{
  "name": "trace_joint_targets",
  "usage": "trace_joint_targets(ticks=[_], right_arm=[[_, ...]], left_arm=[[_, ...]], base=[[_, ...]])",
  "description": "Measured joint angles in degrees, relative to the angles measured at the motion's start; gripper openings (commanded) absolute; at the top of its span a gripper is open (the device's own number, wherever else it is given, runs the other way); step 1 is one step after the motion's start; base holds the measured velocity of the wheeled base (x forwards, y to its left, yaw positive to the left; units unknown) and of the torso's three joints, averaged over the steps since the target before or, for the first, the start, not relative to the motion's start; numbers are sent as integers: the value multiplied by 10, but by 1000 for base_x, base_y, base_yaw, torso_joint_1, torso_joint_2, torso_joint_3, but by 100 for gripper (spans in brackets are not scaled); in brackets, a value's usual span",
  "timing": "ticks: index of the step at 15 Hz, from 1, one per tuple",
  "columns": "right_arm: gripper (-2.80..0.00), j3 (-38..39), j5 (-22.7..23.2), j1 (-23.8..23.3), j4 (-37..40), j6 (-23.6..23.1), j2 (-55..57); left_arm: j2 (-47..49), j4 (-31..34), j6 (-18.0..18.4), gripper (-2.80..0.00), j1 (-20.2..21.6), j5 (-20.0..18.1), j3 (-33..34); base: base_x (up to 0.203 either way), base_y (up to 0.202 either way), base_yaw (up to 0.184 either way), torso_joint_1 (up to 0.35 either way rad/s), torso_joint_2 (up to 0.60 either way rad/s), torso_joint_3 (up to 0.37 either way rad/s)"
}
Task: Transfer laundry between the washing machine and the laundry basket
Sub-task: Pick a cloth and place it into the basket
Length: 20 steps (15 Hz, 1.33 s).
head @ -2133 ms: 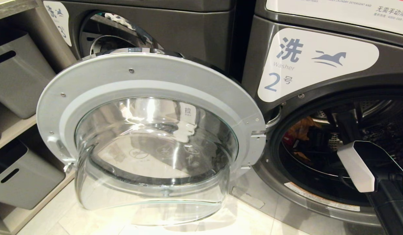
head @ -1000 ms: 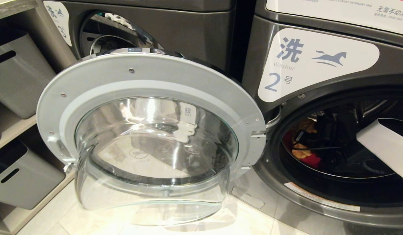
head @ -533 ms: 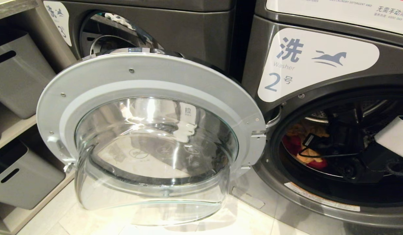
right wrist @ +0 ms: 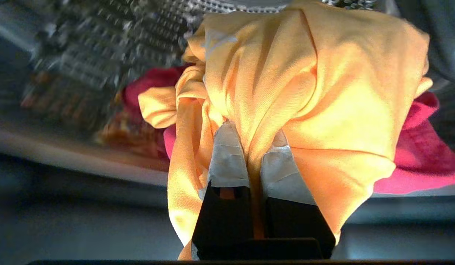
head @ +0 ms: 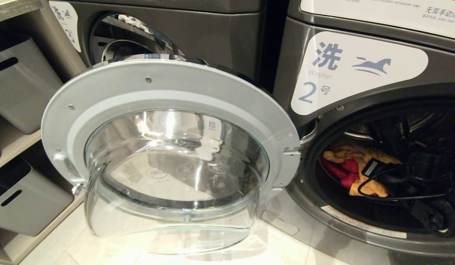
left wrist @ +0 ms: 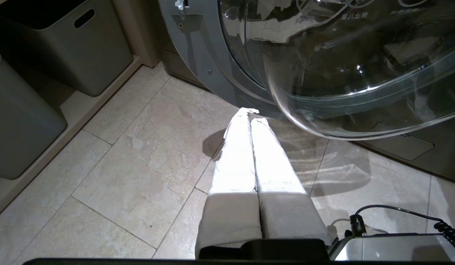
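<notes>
Two washers: one [head: 360,110] at three o'clock, another [head: 198,29] at eleven. One open glass door [head: 168,121]. Two garments in the drum, one yellow [head: 371,186], one red [head: 341,171]. Two grey bins [head: 17,84] at nine o'clock.

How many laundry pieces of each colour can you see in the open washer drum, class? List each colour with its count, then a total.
Yellow garment, pinched by the right gripper: 1
Red garment: 1
Total: 2
</notes>
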Motion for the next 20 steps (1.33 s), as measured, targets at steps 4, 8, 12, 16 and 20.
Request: trace_joint_targets(ticks=[4,8,12,16,20], right_arm=[[-280,117,1,7,-19,-34,-118],[-280,201,25,18,-19,-103,-256],[-280,289,37,43,-15,-164,-379],[-280,312,44,48,62,-208,-495],[-280,314,60,47,93,-288,-601]], left_arm=[[0,0,0,-280,0,0,0],[0,0,0,-280,0,0,0],[0,0,0,-280,0,0,0],[0,0,0,-280,0,0,0],[0,0,0,-280,0,0,0]], base=[[0,0,0,0,0,0],[0,0,0,0,0,0],[0,0,0,0,0,0],[0,0,0,0,0,0],[0,0,0,0,0,0]])
